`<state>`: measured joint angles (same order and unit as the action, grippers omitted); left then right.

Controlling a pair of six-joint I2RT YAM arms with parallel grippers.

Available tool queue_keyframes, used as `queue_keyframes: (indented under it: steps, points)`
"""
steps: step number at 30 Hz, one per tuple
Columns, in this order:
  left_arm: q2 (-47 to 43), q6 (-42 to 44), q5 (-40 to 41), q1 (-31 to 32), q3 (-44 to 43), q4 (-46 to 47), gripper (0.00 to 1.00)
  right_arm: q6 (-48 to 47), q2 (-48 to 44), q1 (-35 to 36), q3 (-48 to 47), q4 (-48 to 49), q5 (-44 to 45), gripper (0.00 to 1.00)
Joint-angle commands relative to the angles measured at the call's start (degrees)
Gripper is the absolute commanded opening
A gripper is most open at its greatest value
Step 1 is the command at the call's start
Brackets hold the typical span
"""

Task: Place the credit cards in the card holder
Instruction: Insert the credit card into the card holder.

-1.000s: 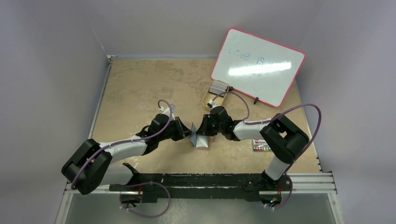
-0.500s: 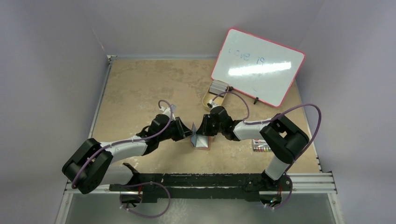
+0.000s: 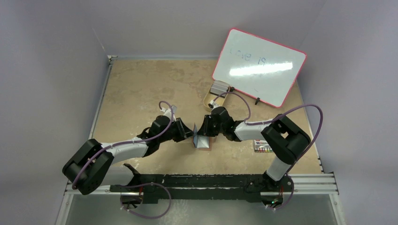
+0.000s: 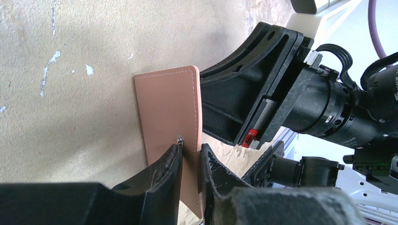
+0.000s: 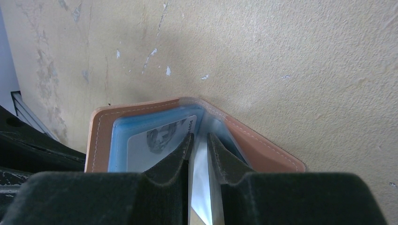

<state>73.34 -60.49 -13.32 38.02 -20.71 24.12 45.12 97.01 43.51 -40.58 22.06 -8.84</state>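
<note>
The reddish-brown card holder [image 3: 202, 142] lies open, its left cover raised, on the table between both arms. My left gripper [image 4: 191, 149] is shut on one leather cover [image 4: 166, 103], its fingertips beside the snap stud. My right gripper [image 5: 199, 139] is shut on a clear bluish plastic sleeve [image 5: 201, 187], joined at the holder's centre fold. A credit card [image 5: 157, 139], with a printed portrait, lies in the blue plastic sleeve on the left cover. The right cover [image 5: 263, 147] lies flat on the table. In the top view the two grippers [image 3: 190, 132] [image 3: 204, 131] face each other across the holder.
A pink-framed whiteboard [image 3: 258, 65] leans at the back right. A tan oval tray [image 3: 211, 99] with a grey block [image 3: 219, 87] in it lies in front of it. A pack of coloured markers [image 3: 263, 146] lies by the right arm. The right wrist [image 4: 291, 93] is close behind the holder.
</note>
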Motion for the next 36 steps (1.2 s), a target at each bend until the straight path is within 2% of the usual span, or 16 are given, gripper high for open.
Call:
queue_keyframes:
  steps: [1, 3, 6, 7, 13, 17, 23, 27, 31, 36]
  points:
    - [-0.76, -0.84, -1.25, 0.65, 0.37, 5.13, 0.18, -0.92, -0.20, 0.35, 0.63, -1.01, 0.41, 0.19]
    - [-0.93, -0.91, -1.27, 0.69, 0.46, 5.39, 0.17, -0.89, -0.16, 0.35, 0.63, -0.89, 0.32, 0.19]
    - [-0.75, -0.76, -1.22, 0.82, 0.56, 5.39, 0.02, -0.87, -0.44, 0.33, 0.75, -1.03, 0.43, 0.19]
    - [-0.74, -0.77, -1.06, 0.83, 0.63, 5.35, 0.00, -0.84, -0.58, 0.35, 0.89, -0.93, 0.53, 0.19]
    - [-0.03, -1.16, -1.53, 0.91, 1.27, 7.20, 0.00, -0.82, -0.38, 0.35, 1.04, -0.61, 0.33, 0.20]
    - [0.30, -1.76, -2.27, 0.99, 1.55, 9.45, 0.07, -0.51, -0.16, 0.35, 1.15, -0.14, 0.14, 0.19]
    - [1.41, -2.37, -2.53, 1.04, 1.93, 11.22, 0.07, -0.40, -0.01, 0.44, 1.29, 0.07, 0.01, 0.19]
    - [1.78, -3.10, -3.02, 1.08, 2.40, 13.56, 0.11, -0.24, -0.13, 0.59, 1.46, 0.26, -0.04, 0.20]
    - [2.60, -3.14, -2.93, 1.17, 2.10, 13.84, 0.00, -0.21, -0.23, 0.61, 1.63, 0.35, 0.05, 0.20]
    - [3.11, -2.31, -1.36, 1.18, 1.10, 9.47, 0.00, -0.25, -1.78, 0.63, 1.33, -1.38, 0.72, 0.21]
